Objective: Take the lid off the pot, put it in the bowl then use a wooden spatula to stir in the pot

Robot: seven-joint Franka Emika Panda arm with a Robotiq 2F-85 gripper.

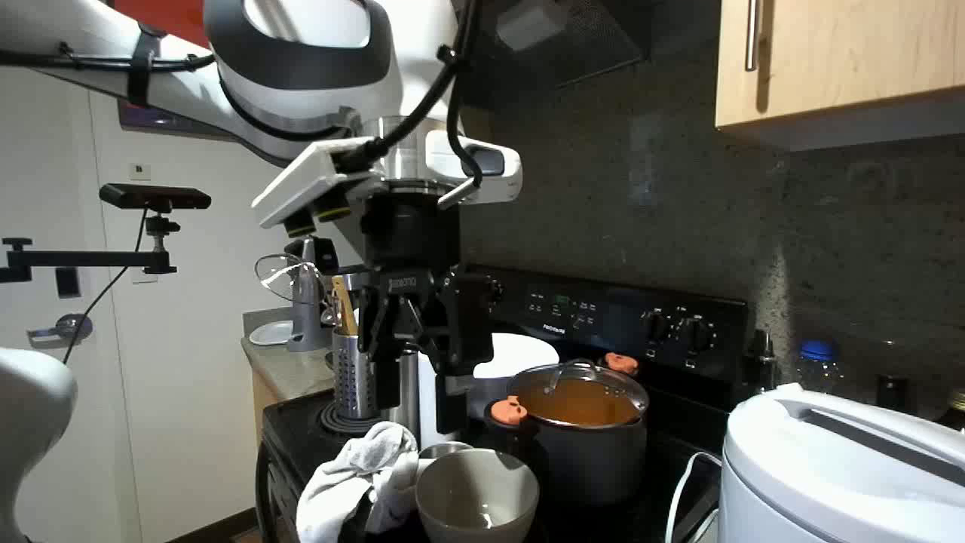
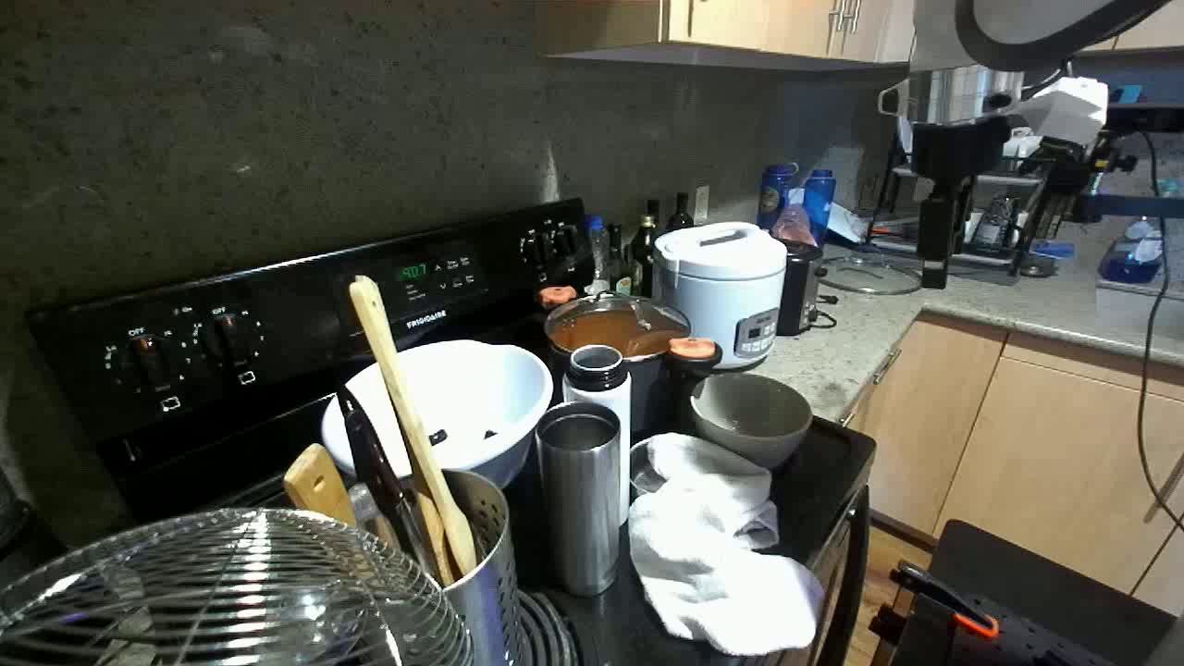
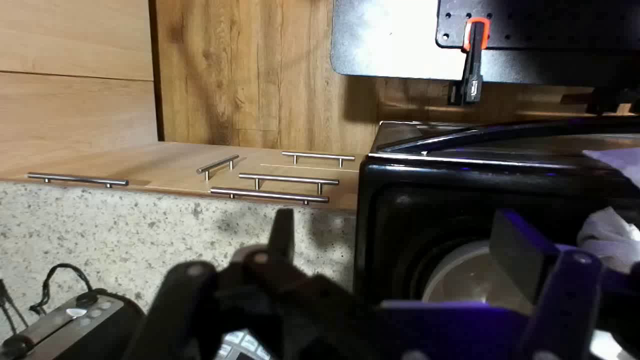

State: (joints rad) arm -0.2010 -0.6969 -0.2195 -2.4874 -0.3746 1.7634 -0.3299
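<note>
The dark grey pot [image 1: 595,464] stands on the stove with orange side handles; it also shows in an exterior view [image 2: 655,393]. The round lid [image 1: 584,400] sits on it, looking see-through and orange-brown, with a looped metal handle; it also shows in an exterior view [image 2: 601,328]. The grey bowl [image 1: 477,501] stands in front of the pot [image 2: 754,421]. A wooden spatula [image 2: 407,416] leans in a perforated steel holder. My gripper [image 1: 419,400] is open and empty, high above the bowl's level [image 2: 934,250]. In the wrist view [image 3: 392,220], the bowl [image 3: 465,280] lies partly behind one finger; the pot is hidden.
A white rice cooker [image 2: 721,277] stands beside the pot. A white basin [image 2: 504,398], a steel tumbler [image 2: 581,509], a white bottle [image 2: 610,398] and a towel [image 2: 712,573] crowd the stove. A wire fan guard [image 2: 231,573] is near the holder. Cabinets [image 1: 844,60] hang overhead.
</note>
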